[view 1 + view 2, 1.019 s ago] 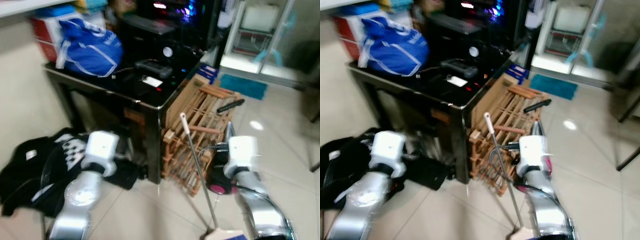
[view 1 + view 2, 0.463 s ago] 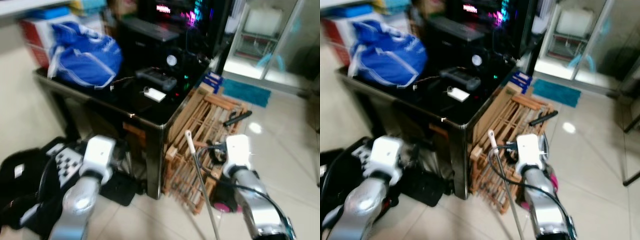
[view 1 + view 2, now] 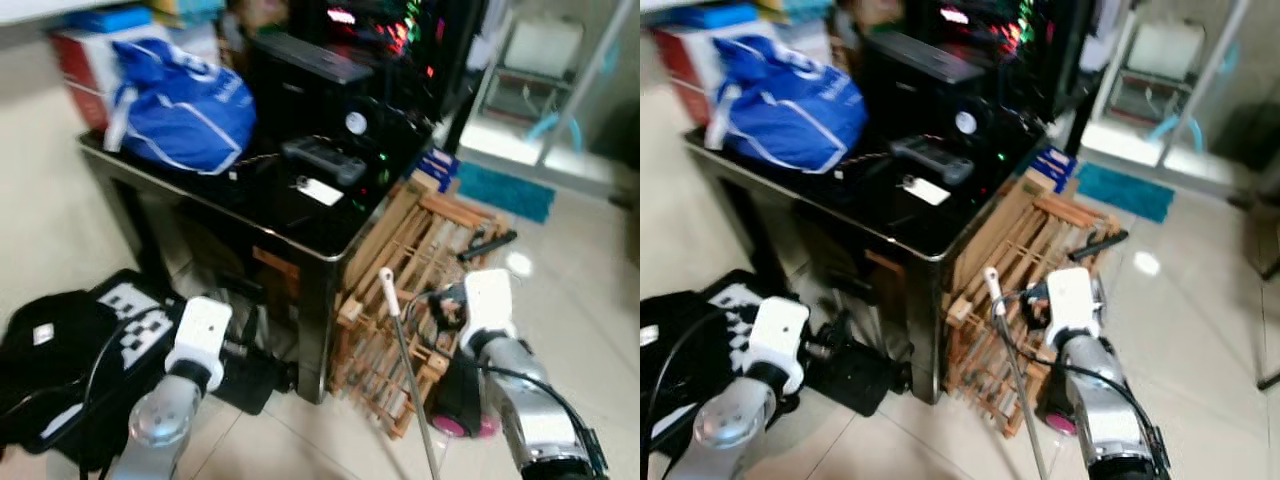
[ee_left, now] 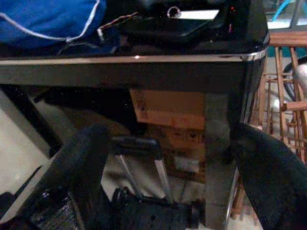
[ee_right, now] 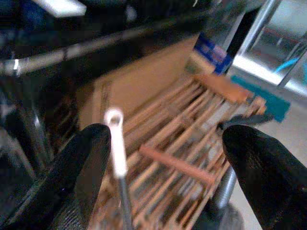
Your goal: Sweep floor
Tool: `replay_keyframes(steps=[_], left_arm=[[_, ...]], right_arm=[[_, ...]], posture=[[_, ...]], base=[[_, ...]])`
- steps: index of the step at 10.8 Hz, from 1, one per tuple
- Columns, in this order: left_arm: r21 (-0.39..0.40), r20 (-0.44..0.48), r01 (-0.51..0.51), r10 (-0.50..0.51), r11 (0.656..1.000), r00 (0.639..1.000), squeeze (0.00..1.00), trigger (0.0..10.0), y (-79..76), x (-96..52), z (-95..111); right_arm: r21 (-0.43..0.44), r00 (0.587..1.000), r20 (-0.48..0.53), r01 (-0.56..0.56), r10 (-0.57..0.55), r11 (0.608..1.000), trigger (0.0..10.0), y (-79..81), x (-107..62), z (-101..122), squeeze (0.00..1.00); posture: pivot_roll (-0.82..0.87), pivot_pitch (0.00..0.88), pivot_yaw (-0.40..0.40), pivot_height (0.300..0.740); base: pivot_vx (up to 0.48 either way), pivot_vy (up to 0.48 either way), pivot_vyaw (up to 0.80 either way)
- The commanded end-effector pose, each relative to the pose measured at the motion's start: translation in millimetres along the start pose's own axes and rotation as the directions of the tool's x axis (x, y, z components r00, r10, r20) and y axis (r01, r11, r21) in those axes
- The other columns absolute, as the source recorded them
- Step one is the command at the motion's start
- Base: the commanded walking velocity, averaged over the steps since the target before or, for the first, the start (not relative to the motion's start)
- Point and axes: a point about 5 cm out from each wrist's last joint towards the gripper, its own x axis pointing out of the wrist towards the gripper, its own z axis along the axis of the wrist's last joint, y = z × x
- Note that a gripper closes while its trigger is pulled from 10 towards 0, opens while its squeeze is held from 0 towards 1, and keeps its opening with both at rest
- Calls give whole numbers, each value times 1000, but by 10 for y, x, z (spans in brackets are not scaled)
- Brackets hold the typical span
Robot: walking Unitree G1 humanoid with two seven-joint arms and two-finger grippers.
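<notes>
Starting left of the black table (image 3: 300, 235), a black bag (image 3: 60, 360) is lying slumped on the tiled floor (image 3: 40, 210), and the left gripper (image 4: 163, 191) is hanging just in front of the table's near edge with its fingers spread and holding nothing. On the table a blue bag (image 3: 185, 100) is sitting bulging, though its contents are hidden. Right of the table, a wooden rack (image 3: 420, 260) is leaning against its corner, and the broom handle (image 3: 405, 370) is rising in front of that rack, white-tipped. The right gripper (image 5: 168, 182) is facing it with fingers wide apart; the handle seems to be standing clear of them, beyond and to their left, ungripped. The handle is looking light, stiff and smooth, likely slippery, so gripping mid-shaft should be steadiest.
</notes>
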Motion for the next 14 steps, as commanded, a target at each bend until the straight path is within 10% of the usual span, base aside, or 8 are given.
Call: replay_keyframes(steps=[1,7,10,11,14], left_arm=[[8,-41,5,-4,1000,999,0,10000,-7,9,-56],[11,-63,7,-6,1000,998,0,10000,-43,98,-163],[31,-25,-12,13,999,1000,0,10000,-44,-94,-32],[54,-17,-26,27,998,999,0,10000,-5,-231,38],[105,23,-65,63,992,998,0,10000,304,-492,360]], right_arm=[[-3,999,-22,-26,26,1000,10000,-9,30,-8,0],[58,977,-57,-200,204,978,10000,351,300,-47,0],[46,981,-63,-183,185,982,10000,360,548,166,0],[41,985,-80,-153,156,987,10000,319,577,174,894],[78,996,-81,-26,32,997,10000,155,667,280,1000]], posture=[[-37,0,-3,740],[-34,0,-35,740],[13,79,-69,740],[42,124,-65,740],[133,243,-37,740]], base=[[0,0,0],[0,0,0],[0,0,0],[0,0,0],[0,0,0]])
